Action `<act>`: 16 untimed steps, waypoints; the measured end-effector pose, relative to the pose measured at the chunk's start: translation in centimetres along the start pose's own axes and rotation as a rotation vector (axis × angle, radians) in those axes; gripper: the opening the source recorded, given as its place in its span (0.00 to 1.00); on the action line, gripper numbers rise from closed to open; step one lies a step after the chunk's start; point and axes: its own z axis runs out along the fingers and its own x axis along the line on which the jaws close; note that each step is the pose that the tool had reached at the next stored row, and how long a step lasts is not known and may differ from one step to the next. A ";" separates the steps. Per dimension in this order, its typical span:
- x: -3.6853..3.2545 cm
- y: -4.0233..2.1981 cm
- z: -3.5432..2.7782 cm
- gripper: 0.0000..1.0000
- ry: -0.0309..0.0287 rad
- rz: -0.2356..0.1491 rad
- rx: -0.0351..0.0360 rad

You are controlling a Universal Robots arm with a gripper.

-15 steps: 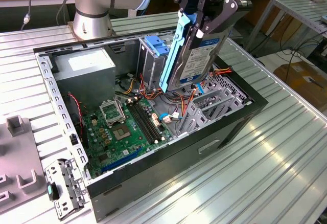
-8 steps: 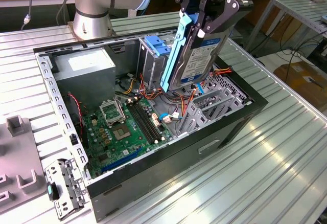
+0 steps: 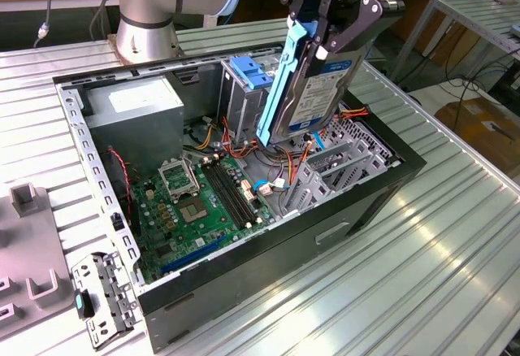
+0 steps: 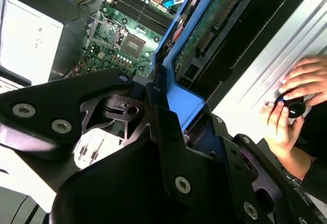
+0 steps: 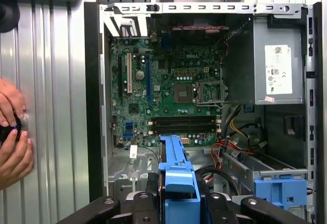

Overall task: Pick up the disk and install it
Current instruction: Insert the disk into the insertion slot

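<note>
Closest to the lens in the first wrist view is the black pincer (image 5: 176,196), clamped tight on the disk (image 3: 322,88) by the blue rails (image 3: 276,88) that frame it. From where I stand the disk hangs on edge over the open computer case (image 3: 268,267), tilted a little, label side towards the exterior view's right. Its lower end is over the tangle of coloured cables inside the case. I can't tell whether it has dipped below the case's rim.

Inside the case, the green motherboard (image 3: 203,201) lies flat on the bottom. The grey power-supply box (image 3: 134,116) with its white sticker fills one corner of the case. The bare-metal cage (image 3: 244,88) with a blue latch stands inside the case, just beside the hanging disk.

The case itself lies on its side on the ribbed metal counter (image 3: 422,275). A small metal bracket (image 3: 101,291) lies on the counter just outside one corner of the case. A person's hands (image 5: 13,132) rest on the counter outside the case's long black wall, closed around a small dark thing
</note>
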 end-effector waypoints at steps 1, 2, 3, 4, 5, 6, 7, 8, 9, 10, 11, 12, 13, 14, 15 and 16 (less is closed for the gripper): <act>0.00 -0.02 0.00 0.37 0.0000 0.000 0.0000; 0.00 -0.05 0.00 0.37 0.0000 0.000 0.0000; 0.00 -0.10 0.00 0.37 0.0000 0.000 0.0000; 0.00 -0.12 0.00 0.37 0.0000 0.000 0.0000; 0.00 -0.13 0.00 0.37 0.0000 0.000 0.0000; 0.00 -0.15 0.00 0.37 -0.0001 0.000 0.0000; -0.01 -0.16 0.00 0.37 0.0000 0.000 0.0000; -0.01 -0.18 0.00 0.37 -0.0001 0.000 0.0000; -0.01 -0.20 0.00 0.37 0.0000 0.000 0.0000; -0.01 -0.22 -0.01 0.37 0.0001 0.000 -0.0001; -0.01 -0.23 0.00 0.37 0.0000 0.000 0.0000; -0.01 -0.29 0.00 0.37 0.0000 0.000 0.0000; -0.01 -0.35 0.00 0.37 0.0000 0.000 0.0000; -0.01 -0.37 0.00 0.37 0.0000 0.000 0.0000; -0.01 -0.39 0.00 0.37 0.0000 0.000 0.0000; -0.02 -0.42 0.00 0.37 0.0000 0.000 0.0000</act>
